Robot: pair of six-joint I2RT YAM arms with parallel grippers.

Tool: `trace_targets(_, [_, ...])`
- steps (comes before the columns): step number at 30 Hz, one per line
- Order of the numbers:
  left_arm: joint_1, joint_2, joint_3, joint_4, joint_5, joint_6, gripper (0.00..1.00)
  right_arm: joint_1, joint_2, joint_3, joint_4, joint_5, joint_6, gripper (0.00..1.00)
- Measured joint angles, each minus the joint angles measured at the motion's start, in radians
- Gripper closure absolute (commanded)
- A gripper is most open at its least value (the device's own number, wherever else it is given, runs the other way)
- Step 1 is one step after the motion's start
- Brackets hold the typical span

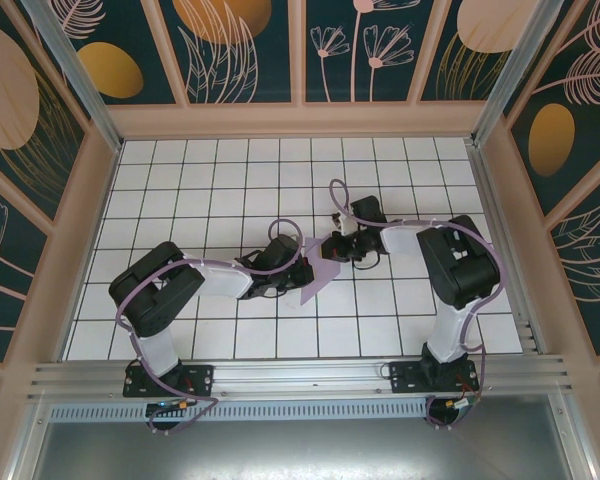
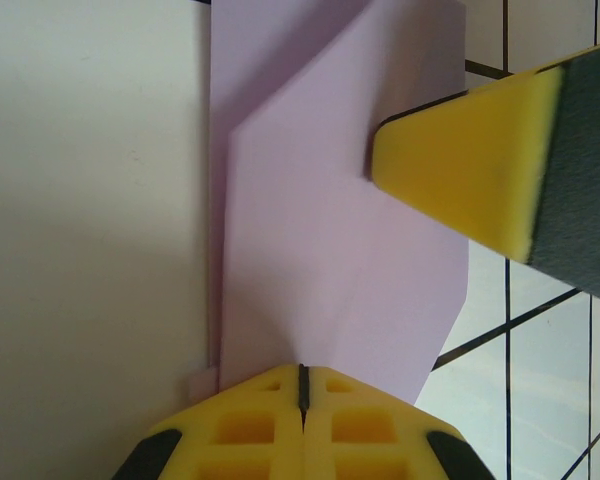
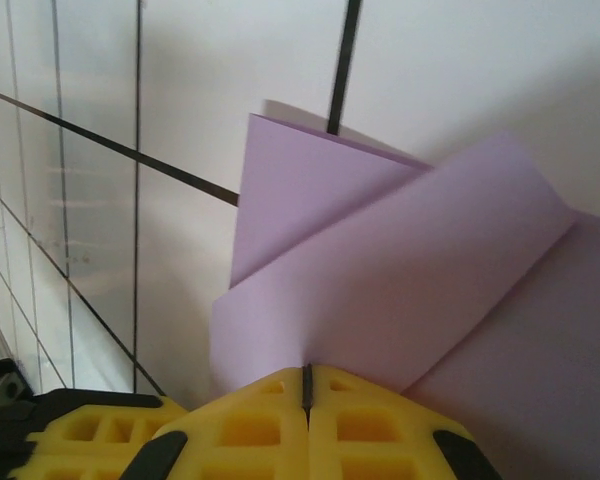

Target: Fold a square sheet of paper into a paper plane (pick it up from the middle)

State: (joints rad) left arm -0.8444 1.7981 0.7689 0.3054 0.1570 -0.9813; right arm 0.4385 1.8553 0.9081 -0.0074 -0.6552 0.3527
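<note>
Lavender folded paper (image 1: 315,275) clamped by left arm (image 1: 215,276) and right arm (image 1: 412,238), elbows bent

No legible text, labels, brands, numbers or signs in any view. Dark teal wall panels (image 1: 145,30) carry only drawn plants and orange discs. Pale lavender folded paper sheet (image 1: 318,272) plain, unmarked.

A white tabletop (image 1: 230,190) ruled into square tiles by thin dark lines sits inside a boxed enclosure. The back and side wall panels (image 1: 240,50) are dark teal, printed with pale line-drawn leaves and flowers and big orange and peach discs. Pale pinkish framing (image 1: 295,120) divides the panels and borders the tiles. Silver metal posts (image 1: 75,70) run along the corners, a ribbed aluminium rail (image 1: 300,375) crosses the near edge, with dull grey sheet metal (image 1: 300,445) below, all evenly lit
</note>
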Motion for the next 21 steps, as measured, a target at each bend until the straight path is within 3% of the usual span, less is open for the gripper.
trace_targets(10, [0.001,0.000,-0.005,0.005,0.004,-0.007,1.00,-0.032,0.044,0.035,-0.027,-0.051,0.001,1.00])
trace_targets(21, [0.002,0.000,-0.019,0.034,0.012,-0.007,1.00,-0.114,0.099,0.141,-0.050,0.006,0.019,1.00])
